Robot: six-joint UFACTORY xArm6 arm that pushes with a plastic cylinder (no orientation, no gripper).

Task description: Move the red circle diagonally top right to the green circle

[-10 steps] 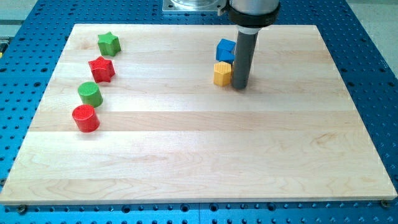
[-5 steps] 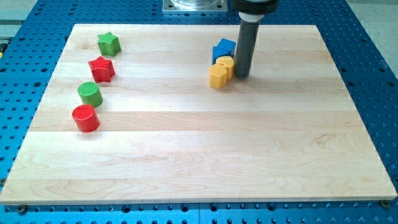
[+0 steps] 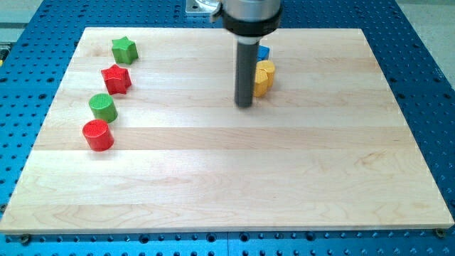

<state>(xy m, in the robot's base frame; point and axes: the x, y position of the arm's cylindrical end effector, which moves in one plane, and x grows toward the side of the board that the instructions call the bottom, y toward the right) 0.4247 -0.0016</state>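
From the one camera view, the risk I'd judge greatest is on the approach: the red round wooden block [image 3: 97, 135] sits near the tabletop's left edge, about halfway down it, with the green round wooden block [image 3: 103, 107] just beside it, up and slightly to the right. To send red up and around to green's upper-right side, my tip [image 3: 244, 105] has to come in from well apart, and a push aimed a little off would drive red straight into green and carry both along. The red star-shaped block [image 3: 116, 78] lies just above green, and the green star-shaped block [image 3: 124, 50] nearer the top-left corner, so the landing spot is tight and red could nudge the red star too. A glancing contact on a round block may also let it slip sideways off the rod. As for the pose, the dark rod stands upright from its grey collar, its end resting on the pale wooden tabletop [image 3: 227, 185] in the upper middle, just left of the yellow block [image 3: 264, 77], with a blue block [image 3: 264, 52] partly hidden behind. There is no pincer on this arm, so nothing is open or held.
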